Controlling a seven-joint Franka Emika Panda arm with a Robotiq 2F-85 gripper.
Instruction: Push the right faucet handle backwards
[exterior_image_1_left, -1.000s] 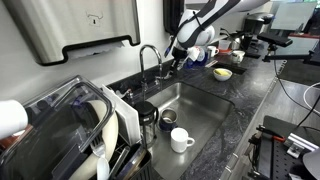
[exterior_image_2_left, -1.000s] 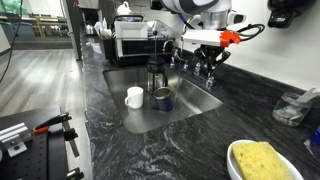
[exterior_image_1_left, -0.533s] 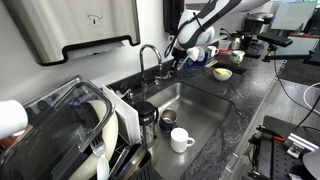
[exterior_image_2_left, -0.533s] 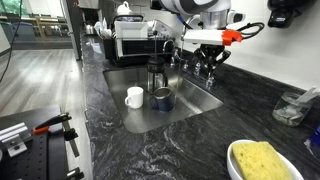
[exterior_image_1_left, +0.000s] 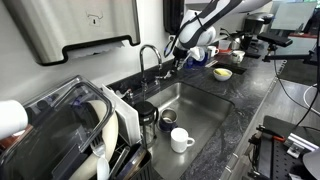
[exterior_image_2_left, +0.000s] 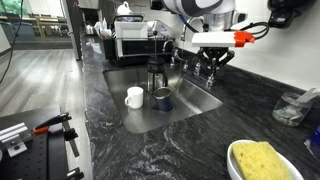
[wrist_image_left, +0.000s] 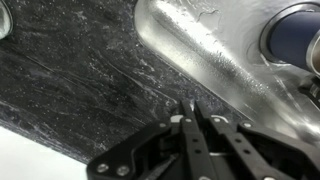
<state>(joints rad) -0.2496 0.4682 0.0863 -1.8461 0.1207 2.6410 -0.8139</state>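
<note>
The chrome gooseneck spout (exterior_image_1_left: 148, 55) stands behind the sink (exterior_image_1_left: 205, 105). My gripper (exterior_image_1_left: 175, 62) hangs just to the spout's right, fingertips down at the counter's back edge, also seen in an exterior view (exterior_image_2_left: 210, 72). The right faucet handle (exterior_image_1_left: 170, 69) is a small silvery stub right at the fingertips; I cannot tell whether they touch. In the wrist view the two fingers (wrist_image_left: 188, 108) are nearly closed, most likely on something thin, over the dark speckled counter (wrist_image_left: 70, 80) beside the sink's steel rim (wrist_image_left: 210, 55). The handle does not show there.
In the sink are a white mug (exterior_image_1_left: 181, 139) (exterior_image_2_left: 134, 96), a steel cup (exterior_image_1_left: 168, 118) (exterior_image_2_left: 161, 98) and a dark jug (exterior_image_1_left: 147, 118) (exterior_image_2_left: 156, 72). A dish rack (exterior_image_1_left: 80, 130) stands beside it. A bowl with a yellow sponge (exterior_image_2_left: 265, 160) sits on the counter.
My gripper has shifted slightly backwards, away from the sink, staying nearly shut. Nothing else has moved.
</note>
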